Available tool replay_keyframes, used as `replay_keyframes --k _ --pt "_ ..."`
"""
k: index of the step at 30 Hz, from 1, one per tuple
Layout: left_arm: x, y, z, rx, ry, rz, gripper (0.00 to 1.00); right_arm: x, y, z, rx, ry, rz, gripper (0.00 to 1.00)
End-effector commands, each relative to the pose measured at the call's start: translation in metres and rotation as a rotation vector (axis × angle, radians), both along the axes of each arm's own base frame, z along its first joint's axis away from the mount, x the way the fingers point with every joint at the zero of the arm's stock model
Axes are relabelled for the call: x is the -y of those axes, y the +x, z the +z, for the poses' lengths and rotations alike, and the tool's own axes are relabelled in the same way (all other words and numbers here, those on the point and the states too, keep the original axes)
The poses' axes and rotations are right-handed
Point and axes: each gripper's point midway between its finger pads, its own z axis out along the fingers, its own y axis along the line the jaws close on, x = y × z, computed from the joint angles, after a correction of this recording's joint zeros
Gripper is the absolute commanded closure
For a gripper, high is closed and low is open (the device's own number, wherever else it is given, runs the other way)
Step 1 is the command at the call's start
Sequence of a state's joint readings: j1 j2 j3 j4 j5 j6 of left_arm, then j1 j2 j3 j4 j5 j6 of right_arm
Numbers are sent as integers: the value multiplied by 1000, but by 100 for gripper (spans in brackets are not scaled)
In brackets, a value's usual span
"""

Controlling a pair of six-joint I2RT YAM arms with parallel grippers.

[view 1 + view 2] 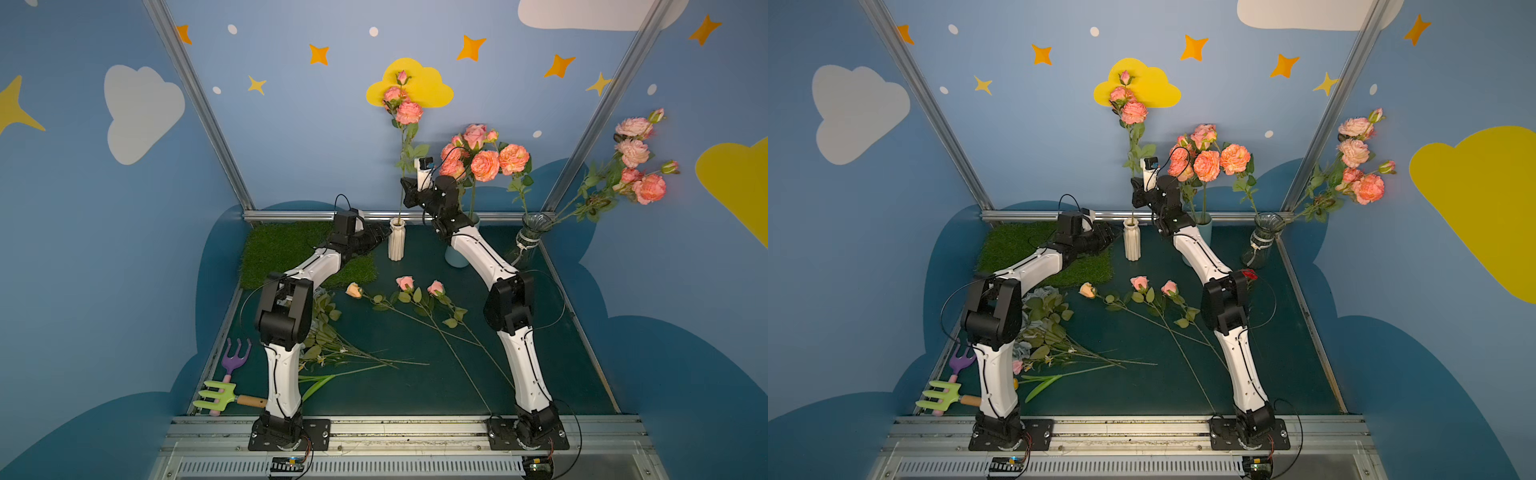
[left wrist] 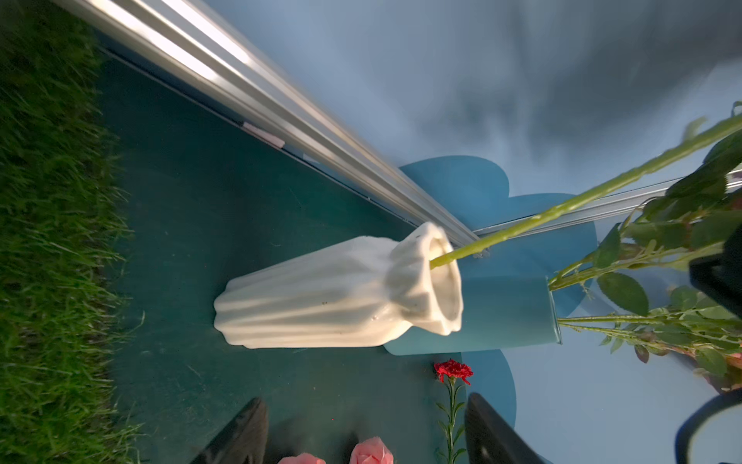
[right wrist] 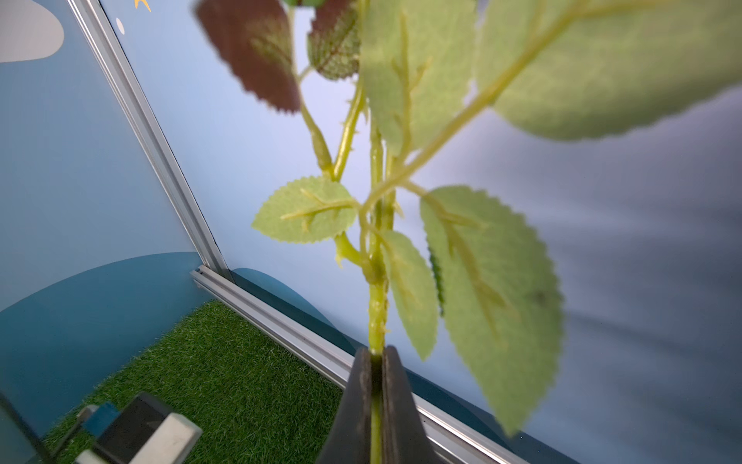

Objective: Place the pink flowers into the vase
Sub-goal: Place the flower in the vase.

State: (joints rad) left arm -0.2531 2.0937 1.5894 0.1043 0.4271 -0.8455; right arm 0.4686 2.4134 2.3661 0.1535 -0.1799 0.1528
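Pink flowers on a green stem (image 1: 409, 112) sit in our ribbed white vase (image 1: 397, 241), right gripper (image 3: 377, 357) pinching the stem. Left gripper (image 2: 365, 401) is spread wide, empty.

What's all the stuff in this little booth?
White vase: one, back middle, holding the pink stem.
Blue vase: one, beside it, holding a pink bouquet.
Glass vase: one, back right corner, holding a pink spray.
Loose pink flowers: three blooms, middle of the table.
Grey-blue flowers: one bunch, left side.
Red carnation: one, lying flat.
Grass mat: one, green, back left.
Purple rake and green rake: front left.
Left gripper: open, beside white vase.
Right gripper: shut on the pink stem.
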Motion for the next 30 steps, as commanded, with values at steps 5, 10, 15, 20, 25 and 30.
replay_keyframes --k 5,10,15,20,25,30 --pt "8 9 26 65 -37 -44 22 -4 0 16 39 29 39 100" --pt "7 15 27 68 -21 -32 22 -5 1 10 30 27 41 100" --pt "7 25 20 54 1 -26 22 -7 3 2 15 22 42 100" --pt "9 34 12 39 5 -26 22 -9 3 -2 9 23 53 100" --pt "8 41 3 27 25 -15 22 -9 3 -4 3 21 55 100" --pt "8 46 -8 6 40 -11 22 -9 3 -7 -5 19 61 100"
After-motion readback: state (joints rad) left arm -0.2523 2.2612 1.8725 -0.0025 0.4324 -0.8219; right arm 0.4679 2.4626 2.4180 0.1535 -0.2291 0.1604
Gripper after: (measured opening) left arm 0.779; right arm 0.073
